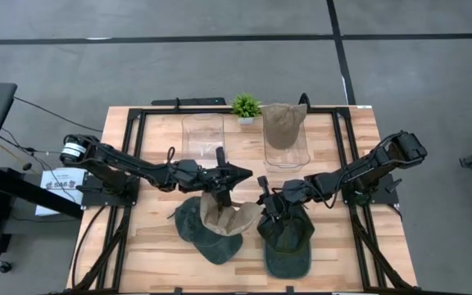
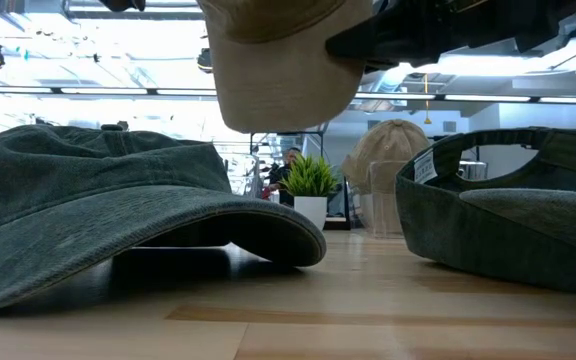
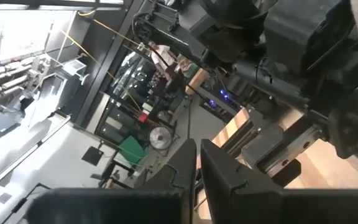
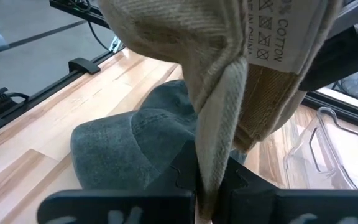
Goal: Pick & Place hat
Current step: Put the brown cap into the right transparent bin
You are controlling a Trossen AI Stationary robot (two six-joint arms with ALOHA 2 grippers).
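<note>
A tan hat (image 1: 224, 215) hangs in the air over the table's middle; in the low view the tan hat (image 2: 283, 70) is clear of the wood. My right gripper (image 4: 211, 180) is shut on it, reaching in from the right (image 1: 262, 205). My left gripper (image 1: 240, 172) hovers just above the hat, and its fingers (image 3: 185, 168) are almost shut with no cloth to be seen between them. Below lies a green hat (image 1: 199, 233), crown up, resting on its brim and rim. A second green hat (image 1: 289, 242) lies upside down on its crown under my right arm. My right gripper pinches a narrow fold of the tan hat's cloth (image 4: 215, 134) between its two fingers, close to the inside label. The fingers come from the table's right, slanting slightly down. The hat is lifted clear, above the left green hat (image 4: 129, 143). Whether my left gripper touches the tan hat, I cannot tell.
At the far side another tan hat (image 1: 283, 123) sits on a clear container, next to an empty clear container (image 1: 203, 135) and a small potted plant (image 1: 246, 105). Black frame rails run along the table's left and right sides.
</note>
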